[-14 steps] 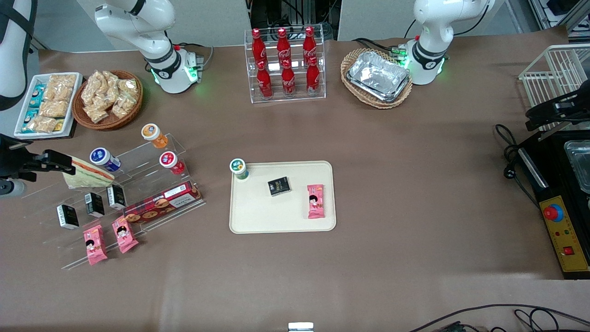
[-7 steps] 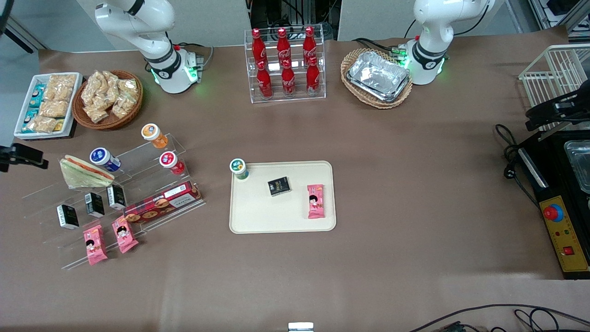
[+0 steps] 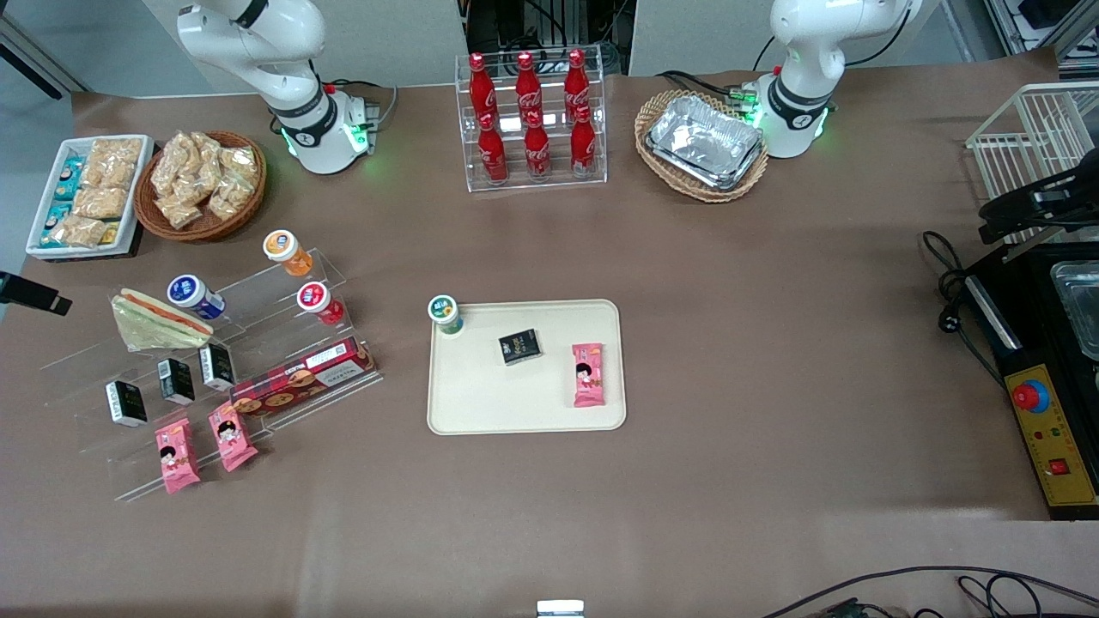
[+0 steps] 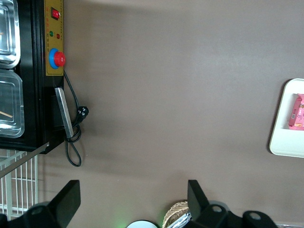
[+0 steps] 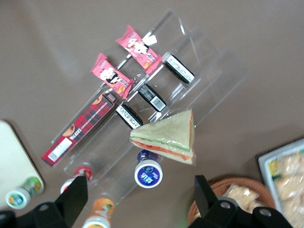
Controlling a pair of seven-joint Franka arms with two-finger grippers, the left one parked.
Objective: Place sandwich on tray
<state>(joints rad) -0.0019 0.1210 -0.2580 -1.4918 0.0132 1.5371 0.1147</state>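
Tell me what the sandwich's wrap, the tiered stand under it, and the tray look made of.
Sandwich: apparently clear plastic film, faint sheen over the bread. Stand: clear acrylic by the look, the table showing through its steps. Tray: matte cream, probably plastic or a composite; no glare. The hand, open, hangs above the stand.

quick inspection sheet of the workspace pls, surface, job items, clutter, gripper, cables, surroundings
surface: brown table, no spills seen
sandwich: on the clear stepped rack, not gripped
tray: holds a green-lid cup, black box, pink packet
clutter: cola bottles, foil trays, snack basket
gripper: above the sandwich, open, empty
cables: black cord beside the black machine
surroundings: wire basket at the parked arm's end
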